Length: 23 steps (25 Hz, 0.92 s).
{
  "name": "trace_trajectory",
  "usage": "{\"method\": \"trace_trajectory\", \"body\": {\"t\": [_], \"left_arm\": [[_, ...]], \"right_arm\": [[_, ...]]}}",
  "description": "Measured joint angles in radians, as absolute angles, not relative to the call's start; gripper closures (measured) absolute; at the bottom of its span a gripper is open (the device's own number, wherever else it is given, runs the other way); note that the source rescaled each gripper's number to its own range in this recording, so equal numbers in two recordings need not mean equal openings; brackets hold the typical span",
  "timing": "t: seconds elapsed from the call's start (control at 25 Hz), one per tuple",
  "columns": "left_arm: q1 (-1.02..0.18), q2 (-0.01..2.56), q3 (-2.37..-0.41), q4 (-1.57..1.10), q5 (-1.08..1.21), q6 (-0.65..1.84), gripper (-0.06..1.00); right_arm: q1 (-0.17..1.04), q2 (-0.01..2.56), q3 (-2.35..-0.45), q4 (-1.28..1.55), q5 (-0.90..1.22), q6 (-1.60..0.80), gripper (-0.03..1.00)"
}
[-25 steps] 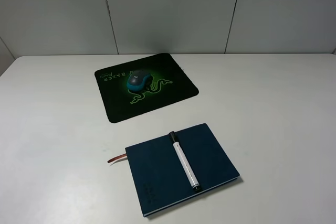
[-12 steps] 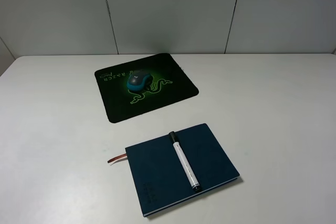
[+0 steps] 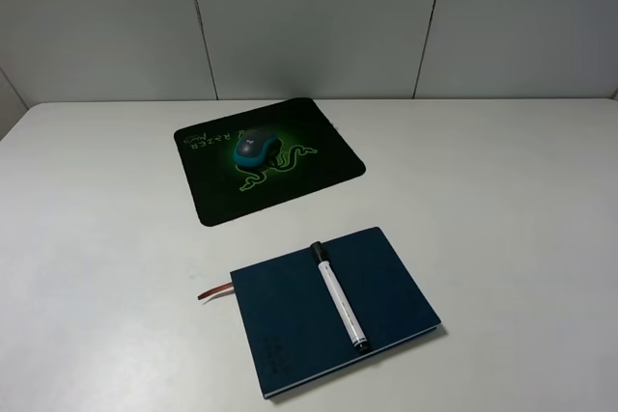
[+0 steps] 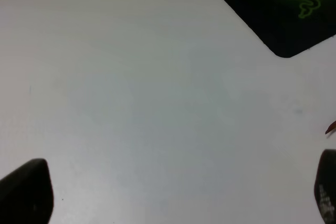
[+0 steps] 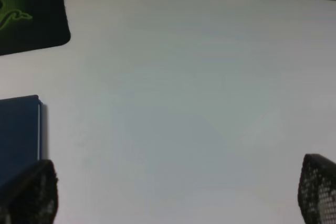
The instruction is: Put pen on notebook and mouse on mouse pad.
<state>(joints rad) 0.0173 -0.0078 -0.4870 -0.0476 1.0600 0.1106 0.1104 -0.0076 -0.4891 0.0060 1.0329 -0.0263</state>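
The pen [image 3: 339,296] lies on the notebook [image 3: 386,282] near the table's [image 3: 502,200] front edge; the mouse [image 3: 253,146] sits on the pad [image 3: 208,190]. Both grippers [image 4: 173,192] [image 5: 178,192] stand apart, empty.

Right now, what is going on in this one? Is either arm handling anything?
Nothing is being handled. The pen lies on the closed notebook, and the mouse sits on the mouse pad, so both placements look done. The left gripper and the right gripper are open and empty, each hanging over bare white table. Neither arm shows in the high view, so they seem pulled back from the objects.
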Motion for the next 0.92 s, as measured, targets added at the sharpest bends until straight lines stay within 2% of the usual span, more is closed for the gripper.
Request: {"method": "trace_trajectory", "body": {"t": [0.92], "left_arm": [[0.017, -0.008, -0.487, -0.049, 1.060, 0.111, -0.05]], "right_arm": [[0.110, -0.008, -0.489, 0.006, 1.033, -0.026, -0.03]]}}
